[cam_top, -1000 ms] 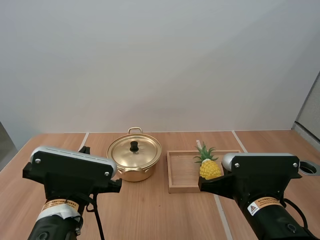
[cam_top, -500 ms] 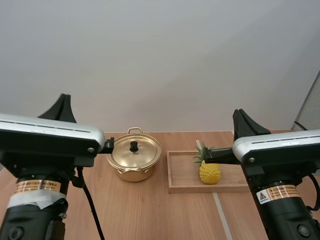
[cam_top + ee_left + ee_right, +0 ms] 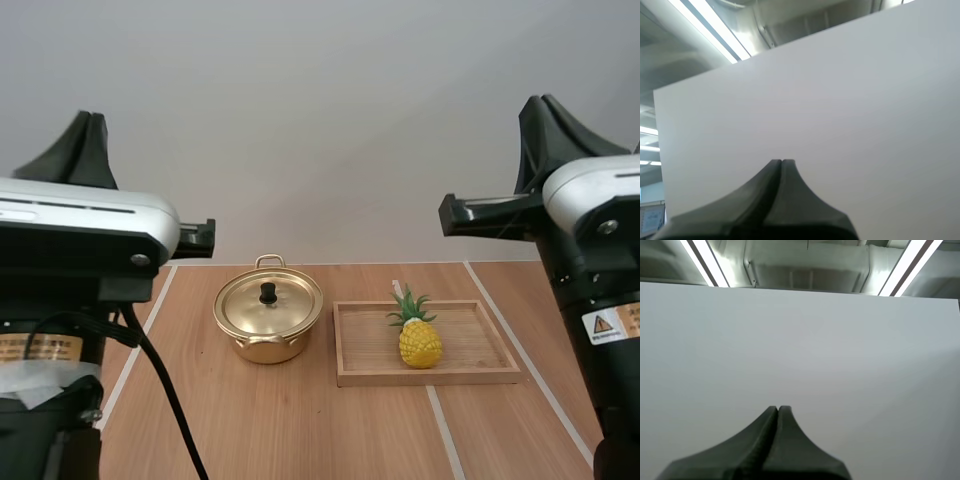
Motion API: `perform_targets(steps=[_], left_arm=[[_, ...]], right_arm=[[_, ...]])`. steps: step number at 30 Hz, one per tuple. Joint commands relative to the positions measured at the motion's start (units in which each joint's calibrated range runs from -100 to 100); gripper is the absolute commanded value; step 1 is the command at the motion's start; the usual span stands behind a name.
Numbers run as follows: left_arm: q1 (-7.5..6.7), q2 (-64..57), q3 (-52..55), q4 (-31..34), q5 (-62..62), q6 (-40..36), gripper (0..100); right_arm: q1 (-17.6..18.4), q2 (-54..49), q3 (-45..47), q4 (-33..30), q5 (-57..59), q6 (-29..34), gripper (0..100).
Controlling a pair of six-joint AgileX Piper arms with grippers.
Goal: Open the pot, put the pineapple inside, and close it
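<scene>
Both grippers are pressed together on nothing: my left gripper (image 3: 782,161) and my right gripper (image 3: 778,408) each read as one dark wedge, pointed upward and well above the table (image 3: 330,430). Down on it, the pot (image 3: 268,325) sits with its lid (image 3: 285,305) on and the black knob (image 3: 268,292) at the centre. Just beside it, on my right, the pineapple (image 3: 419,338) stands in the wooden tray (image 3: 430,378). I judge that the first step, opening the pot, is not yet begun. Next I'd bring the left arm down over the knob, spread that gripper, and pinch the knob to lift the lid clear.
</scene>
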Motion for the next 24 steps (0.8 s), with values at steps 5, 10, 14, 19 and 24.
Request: perform_targets(steps=[5,10,14,19,24], left_arm=[[0.00,11.09,-11.96,-3.12,-3.64,-1.07,0],[0.00,20.33,-23.31,-3.12,-5.77,-2.63,0],[0.00,27.50,-31.30,-3.12,-4.76,-2.63,0],[0.00,34.54,-38.93,-3.12,-2.65,-2.93,0],[0.00,39.89,-44.60,-3.12,-0.62,-2.93,0]], right_arm=[[-0.16,9.50,-11.50,0.14,-1.29,0.00,0],[-0.16,16.39,-20.08,0.14,-2.95,0.00,0],[-0.16,21.56,-25.66,0.14,-2.53,0.00,0],[-0.16,27.98,-31.41,0.14,-1.49,0.00,0],[-0.16,33.68,-35.70,0.14,-0.51,0.00,0]])
